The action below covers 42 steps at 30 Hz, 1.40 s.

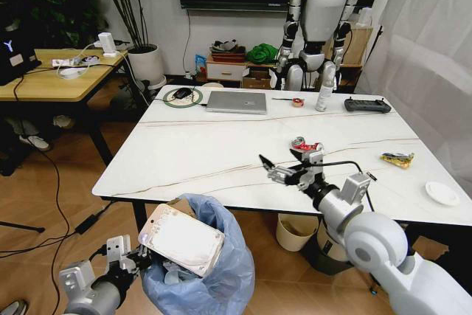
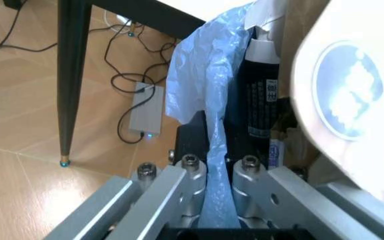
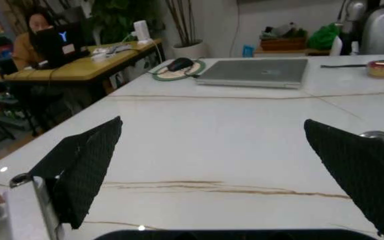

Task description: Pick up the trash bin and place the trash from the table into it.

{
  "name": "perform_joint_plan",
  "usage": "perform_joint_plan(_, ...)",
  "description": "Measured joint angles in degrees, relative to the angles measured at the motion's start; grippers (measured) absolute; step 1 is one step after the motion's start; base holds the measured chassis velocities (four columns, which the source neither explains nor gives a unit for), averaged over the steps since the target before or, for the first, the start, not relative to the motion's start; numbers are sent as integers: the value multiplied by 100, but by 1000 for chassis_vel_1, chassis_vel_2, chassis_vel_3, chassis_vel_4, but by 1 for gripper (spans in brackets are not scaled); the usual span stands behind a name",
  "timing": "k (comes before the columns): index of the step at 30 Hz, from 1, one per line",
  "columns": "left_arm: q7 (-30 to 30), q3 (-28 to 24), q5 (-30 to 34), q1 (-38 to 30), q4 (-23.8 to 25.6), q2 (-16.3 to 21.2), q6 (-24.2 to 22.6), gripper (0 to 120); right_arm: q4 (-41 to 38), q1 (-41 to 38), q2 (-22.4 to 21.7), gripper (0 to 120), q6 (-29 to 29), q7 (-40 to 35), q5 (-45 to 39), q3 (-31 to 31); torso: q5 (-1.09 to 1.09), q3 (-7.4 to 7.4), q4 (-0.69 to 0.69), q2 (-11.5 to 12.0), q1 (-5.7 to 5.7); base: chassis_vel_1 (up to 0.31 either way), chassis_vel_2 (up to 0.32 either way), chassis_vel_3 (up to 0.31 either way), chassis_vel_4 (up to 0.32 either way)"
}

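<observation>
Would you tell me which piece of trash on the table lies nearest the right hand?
The crushed red can, just beyond the open right hand. The yellow-green snack wrapper lies farther toward the table's right side.

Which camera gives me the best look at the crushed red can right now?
Head view: the crushed red can lies on the table beside the open right gripper. The right wrist view catches just its rim.

**Open marble mid-table, clutter at far and right edges**

Wide bare stretch of the white marble-look table (image 1: 199, 149) ahead of the spread-fingered right gripper (image 1: 284, 166). Crushed red can (image 1: 304, 145) sits just beside that gripper. Silver laptop (image 1: 237, 101) and black mouse (image 1: 182, 93) block the far edge. Yellow-green snack wrapper (image 1: 397, 158) and white round plate (image 1: 442, 192) occupy the right side.
</observation>
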<state>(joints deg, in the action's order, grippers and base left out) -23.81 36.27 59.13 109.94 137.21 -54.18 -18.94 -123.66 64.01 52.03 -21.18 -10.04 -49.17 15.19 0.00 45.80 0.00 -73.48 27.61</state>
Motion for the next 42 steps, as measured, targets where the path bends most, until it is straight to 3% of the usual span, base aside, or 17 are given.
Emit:
perform_joint_plan(14, 6, 36, -18, 61, 63, -31, 0, 0, 1409, -650, -22, 100, -283, 460, -122, 469, 1, 0, 0, 0, 0, 0, 0, 0, 0)
perform_joint_plan(22, 13, 69, -76, 128, 69, -113, 0, 0, 2786, -1451, 144, 100, -278, 1154, 106, 66, 2, 1, 1, 0, 0, 0, 0, 0, 0)
perform_joint_plan(28, 16, 99, -96, 161, 80, -152, 0, 0, 3702, -1924, 311, 100, -85, 1262, 428, -137, 2, 1, 1, 0, 1, 0, 0, 0, 0)
perform_joint_plan(42, 21, 122, -96, 113, 58, -186, 9, 0, 4395, -2354, 504, 100, 53, 1087, 946, -262, 0, 0, 0, 0, -1, 0, 0, 0, 0)
